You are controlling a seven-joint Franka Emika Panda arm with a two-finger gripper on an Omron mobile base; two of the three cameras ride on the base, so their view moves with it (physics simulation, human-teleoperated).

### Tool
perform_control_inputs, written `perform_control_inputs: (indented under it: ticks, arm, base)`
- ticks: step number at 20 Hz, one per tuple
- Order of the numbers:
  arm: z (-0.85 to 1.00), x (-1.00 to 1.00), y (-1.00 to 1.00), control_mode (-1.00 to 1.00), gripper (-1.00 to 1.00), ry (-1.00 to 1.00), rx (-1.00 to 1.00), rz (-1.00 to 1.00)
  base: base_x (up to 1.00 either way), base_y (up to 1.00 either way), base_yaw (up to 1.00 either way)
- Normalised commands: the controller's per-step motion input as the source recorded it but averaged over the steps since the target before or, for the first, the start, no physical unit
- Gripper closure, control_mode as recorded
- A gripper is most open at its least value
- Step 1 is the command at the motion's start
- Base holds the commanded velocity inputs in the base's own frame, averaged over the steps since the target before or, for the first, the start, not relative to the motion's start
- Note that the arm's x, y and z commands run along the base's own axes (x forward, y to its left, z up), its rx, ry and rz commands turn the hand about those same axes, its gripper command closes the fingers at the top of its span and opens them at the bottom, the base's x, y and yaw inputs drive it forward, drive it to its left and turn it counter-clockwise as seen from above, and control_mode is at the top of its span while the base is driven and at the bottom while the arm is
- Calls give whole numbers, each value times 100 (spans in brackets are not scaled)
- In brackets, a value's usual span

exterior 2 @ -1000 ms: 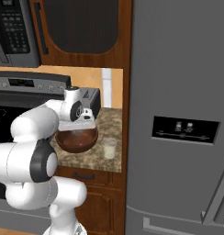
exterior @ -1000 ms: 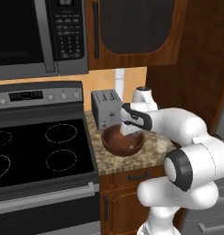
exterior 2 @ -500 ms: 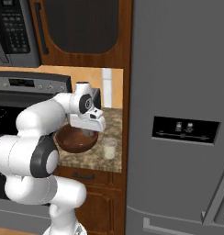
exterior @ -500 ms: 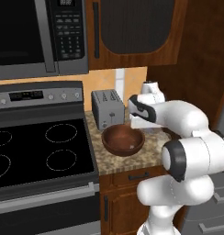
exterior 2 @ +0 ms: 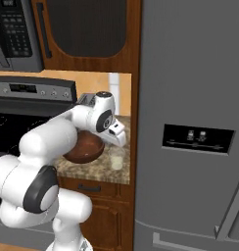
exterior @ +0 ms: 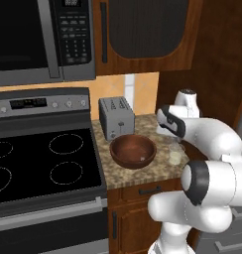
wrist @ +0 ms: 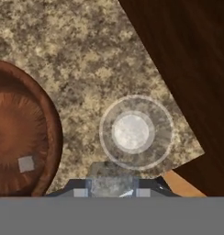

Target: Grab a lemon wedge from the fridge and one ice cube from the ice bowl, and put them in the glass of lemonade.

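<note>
The fridge point(exterior 2: 190, 122), tall and grey with its doors shut, stands hard against the right end of the worktop point(exterior: 138, 173); nothing shows of the lemon wedge, which I judge is inside it. On the left side of the worktop sits the stove point(exterior: 38, 158), with the microwave point(exterior: 38, 34) above it. The toaster point(exterior: 116, 117) stands at the back of the worktop, against the wall.

Taking the ice bowl point(exterior: 133, 150) as the landmark: this brown wooden bowl sits just in front of the toaster, mid-worktop. A pale ice cube point(wrist: 25, 164) lies on its floor, off-centre, in the hand view. The glass of lemonade point(wrist: 136, 132) stands just beside the bowl, on the side toward the fridge, near the worktop's front edge, close but apart from the rim.

The claw point(wrist: 112, 190) hangs over the worktop on the glass side of the bowl, above and just short of the tumbler. A small pale blurred block shows between its fingertips point(wrist: 79, 192), so the jaws look clamped on an ice cube, though the blur leaves this short of certain. Held there, the piece would be set to drop into the tumbler once carried a little further from the bowl, over the mouth. The narrow mouth is the risk: a release off-centre could land the cube on the worktop.
</note>
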Motion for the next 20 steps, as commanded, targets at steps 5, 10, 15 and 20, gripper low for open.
perform_control_inputs:
  ticks: [5, 10, 15, 20]
  arm:
    - [0, 16, -15, -100, 100, -2, 0, -19]
    - [-6, 22, 0, -100, 100, 5, 0, -19]
    - [-4, 9, 0, -100, 100, 1, 0, -17]
    - [-2, 0, -2, -100, 100, 0, 0, -9]
  base:
    - [0, 0, 0]
    - [0, 0, 0]
    - [0, 0, 0]
    - [0, 0, 0]
